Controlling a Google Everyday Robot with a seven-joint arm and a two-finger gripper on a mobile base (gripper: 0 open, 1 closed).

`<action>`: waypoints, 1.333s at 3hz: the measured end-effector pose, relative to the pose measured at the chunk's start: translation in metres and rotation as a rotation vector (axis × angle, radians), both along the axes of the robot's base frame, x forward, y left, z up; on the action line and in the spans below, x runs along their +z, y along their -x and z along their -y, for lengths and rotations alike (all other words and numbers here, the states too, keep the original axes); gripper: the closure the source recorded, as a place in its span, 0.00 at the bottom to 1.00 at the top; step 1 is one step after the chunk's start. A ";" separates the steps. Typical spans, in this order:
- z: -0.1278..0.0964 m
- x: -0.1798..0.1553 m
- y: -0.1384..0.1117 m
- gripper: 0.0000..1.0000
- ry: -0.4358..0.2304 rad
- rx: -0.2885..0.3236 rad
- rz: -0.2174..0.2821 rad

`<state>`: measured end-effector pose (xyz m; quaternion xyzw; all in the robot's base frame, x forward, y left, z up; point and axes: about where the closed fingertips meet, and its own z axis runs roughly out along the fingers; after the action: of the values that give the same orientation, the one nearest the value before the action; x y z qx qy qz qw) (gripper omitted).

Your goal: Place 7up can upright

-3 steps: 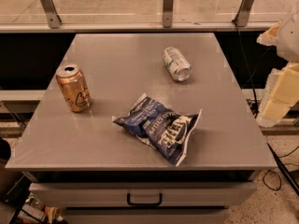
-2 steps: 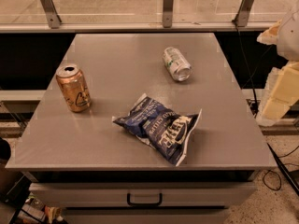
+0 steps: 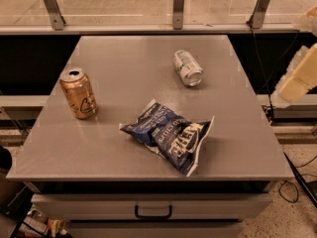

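The 7up can (image 3: 187, 68), silver-white with green markings, lies on its side on the grey table (image 3: 124, 148), at the back right of the middle, with its silver top towards the front right. My gripper (image 3: 300, 76) shows as cream-coloured parts at the right edge of the camera view. It is off the table's right side, well apart from the can, and holds nothing that I can see.
An orange-gold can (image 3: 78, 93) with a dark logo stands upright at the left of the table. A crumpled blue chip bag (image 3: 169, 134) lies at the front middle. A railing with metal posts (image 3: 179, 6) runs behind the table. A drawer handle (image 3: 153, 212) sits below the front edge.
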<state>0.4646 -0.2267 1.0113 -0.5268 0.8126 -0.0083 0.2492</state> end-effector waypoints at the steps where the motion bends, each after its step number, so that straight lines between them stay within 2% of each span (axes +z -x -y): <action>1: 0.008 0.012 -0.014 0.00 -0.153 -0.151 0.014; 2: 0.014 0.025 -0.037 0.00 -0.252 -0.317 0.021; 3: 0.022 0.031 -0.064 0.00 -0.323 -0.470 0.014; 4: 0.029 0.032 -0.094 0.00 -0.363 -0.608 -0.018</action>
<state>0.5583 -0.2553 1.0434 -0.2082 0.9227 0.0669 0.3176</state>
